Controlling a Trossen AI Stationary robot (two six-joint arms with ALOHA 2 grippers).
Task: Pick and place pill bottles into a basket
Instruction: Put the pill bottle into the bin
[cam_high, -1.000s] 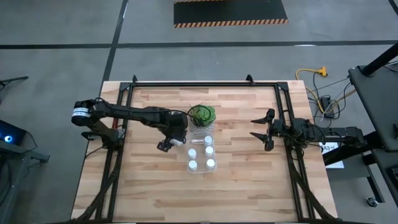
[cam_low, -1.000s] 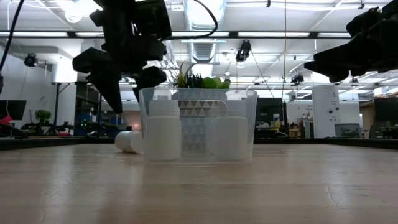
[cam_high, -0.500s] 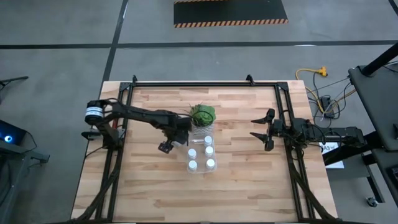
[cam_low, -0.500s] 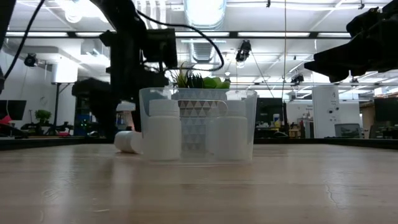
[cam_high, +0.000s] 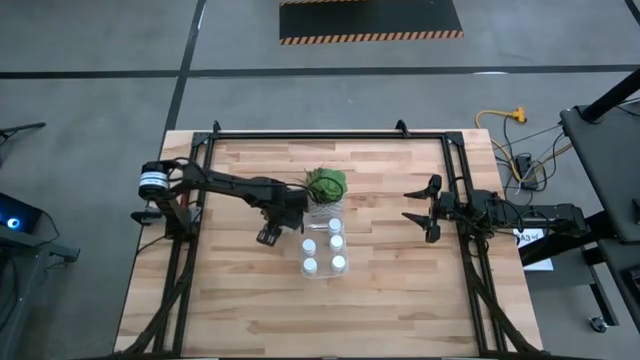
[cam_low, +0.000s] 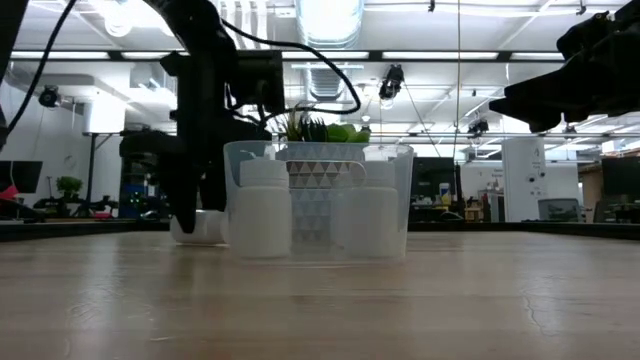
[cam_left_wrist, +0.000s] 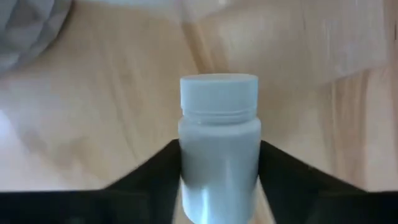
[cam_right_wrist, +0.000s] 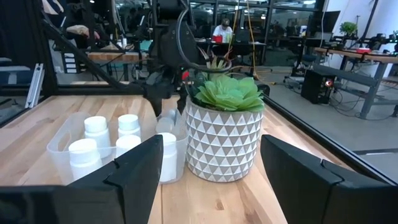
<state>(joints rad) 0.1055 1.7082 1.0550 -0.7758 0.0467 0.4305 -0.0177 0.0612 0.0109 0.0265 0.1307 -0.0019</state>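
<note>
A white pill bottle (cam_left_wrist: 219, 162) lies on its side on the table, just left of the clear basket (cam_high: 323, 247). My left gripper (cam_high: 270, 234) is down at the table and closing on the bottle; it also shows in the low view (cam_low: 197, 215). Several white pill bottles (cam_high: 310, 265) stand inside the basket. The green potted plant (cam_high: 325, 183) stands against the basket's far end. My right gripper (cam_high: 428, 211) is open and empty, above the table's right side. My left gripper has the lying bottle's body (cam_left_wrist: 219, 180) between its two fingers (cam_left_wrist: 163, 171), one on each side, below the cap (cam_left_wrist: 219, 93). The fingers come from above, pointing down and lying across the bottle. The bottle rests on its side on the table, cap pointing away from the wrist.
The basket's left wall (cam_low: 232, 200) stands right beside my left gripper. A dark metal frame (cam_high: 330, 135) runs around the table's edges. Bare wooden tabletop (cam_high: 250, 300) lies at the near side.
My left gripper has gone down from above the basket's rim to the table, so that its fingers now stand on either side of the lying bottle beside the basket's left wall. My right arm has kept still.
</note>
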